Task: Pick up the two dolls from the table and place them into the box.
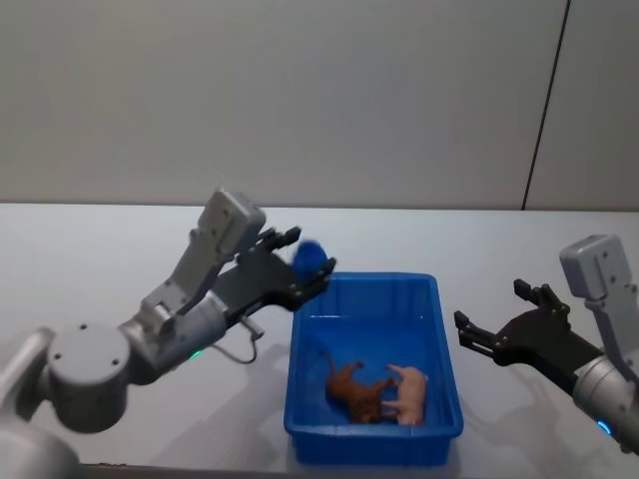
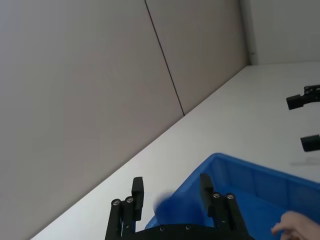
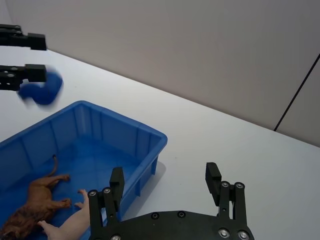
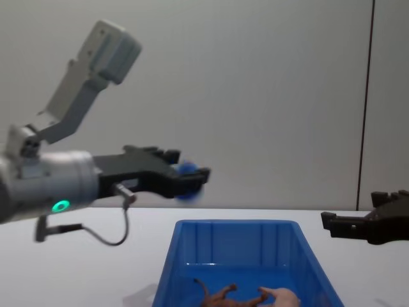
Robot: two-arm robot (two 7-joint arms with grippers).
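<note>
Dolls inspected, nearest first: brown long-tailed animal and pale pink pig figure lie touching on the floor of the blue box, at its near end. Both look light; the pig appears smooth, so I judge the body the best place to grip. My right gripper hangs beside the box, fingers wide, empty. Farther off, my left gripper is above the box's far left corner with the rounded blue soft toy between its spread fingers; it looks squashy and unbreakable. No labels or writing legible anywhere.
</note>
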